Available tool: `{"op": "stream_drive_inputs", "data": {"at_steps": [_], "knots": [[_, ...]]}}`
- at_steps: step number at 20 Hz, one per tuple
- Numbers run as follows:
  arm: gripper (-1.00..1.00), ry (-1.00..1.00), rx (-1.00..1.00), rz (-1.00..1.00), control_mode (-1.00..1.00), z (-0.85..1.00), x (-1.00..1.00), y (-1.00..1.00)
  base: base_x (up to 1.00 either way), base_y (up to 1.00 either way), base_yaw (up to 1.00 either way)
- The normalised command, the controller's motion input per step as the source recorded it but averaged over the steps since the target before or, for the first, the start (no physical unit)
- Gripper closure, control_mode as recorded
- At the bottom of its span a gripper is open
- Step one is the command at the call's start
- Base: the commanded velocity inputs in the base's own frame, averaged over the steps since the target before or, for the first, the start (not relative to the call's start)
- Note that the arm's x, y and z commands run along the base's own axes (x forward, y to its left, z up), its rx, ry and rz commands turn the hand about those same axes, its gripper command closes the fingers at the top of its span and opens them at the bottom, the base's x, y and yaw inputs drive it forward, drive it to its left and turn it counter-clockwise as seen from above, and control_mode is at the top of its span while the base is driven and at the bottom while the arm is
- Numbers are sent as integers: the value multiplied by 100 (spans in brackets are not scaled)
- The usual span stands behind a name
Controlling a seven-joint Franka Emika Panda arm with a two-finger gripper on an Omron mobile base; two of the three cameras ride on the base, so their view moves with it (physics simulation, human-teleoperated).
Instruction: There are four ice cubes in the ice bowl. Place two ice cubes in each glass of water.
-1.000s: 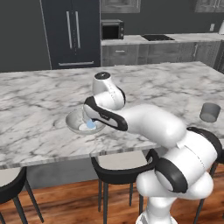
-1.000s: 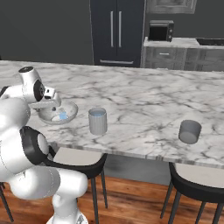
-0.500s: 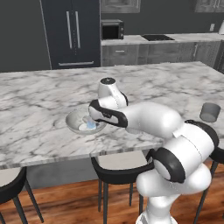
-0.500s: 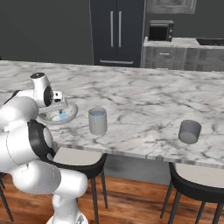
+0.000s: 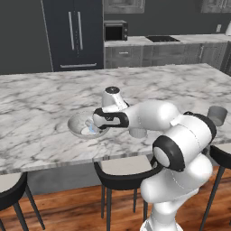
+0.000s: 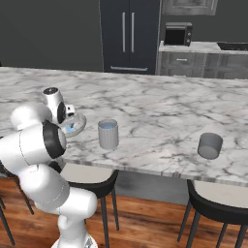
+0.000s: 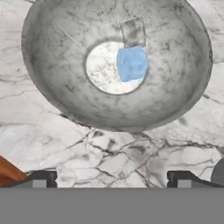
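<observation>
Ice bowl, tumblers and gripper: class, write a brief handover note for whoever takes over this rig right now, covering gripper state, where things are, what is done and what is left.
Gripper: open, empty, hanging above the counter just short of the ice bowl.
Ice bowl: on the marble counter; one blue ice cube shows on its bottom, with a paler square lump beside it that is another cube.
Glasses: near tumbler stands right of the bowl, far tumbler further right along the counter edge.
Done: two cubes moved out of the bowl; blue ice shows in the near tumbler.
Left: pick the two remaining cubes, both into the far tumbler.
</observation>
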Motion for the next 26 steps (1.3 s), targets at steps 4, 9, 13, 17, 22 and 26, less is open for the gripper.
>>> {"op": "stream_drive_inputs", "data": {"at_steps": [4,9,13,17,22,26], "knots": [[-100,-6,-7,3,-100,0,27,44,0,0,0],[-100,0,-9,0,-100,-9,32,29,0,0,0],[-100,0,0,0,-100,-22,48,0,0,0,0],[-100,0,0,0,-100,-26,33,0,0,0,0],[-100,0,0,0,-100,-31,27,3,0,0,0],[-100,0,0,0,-100,-23,31,0,0,0,0]]}}
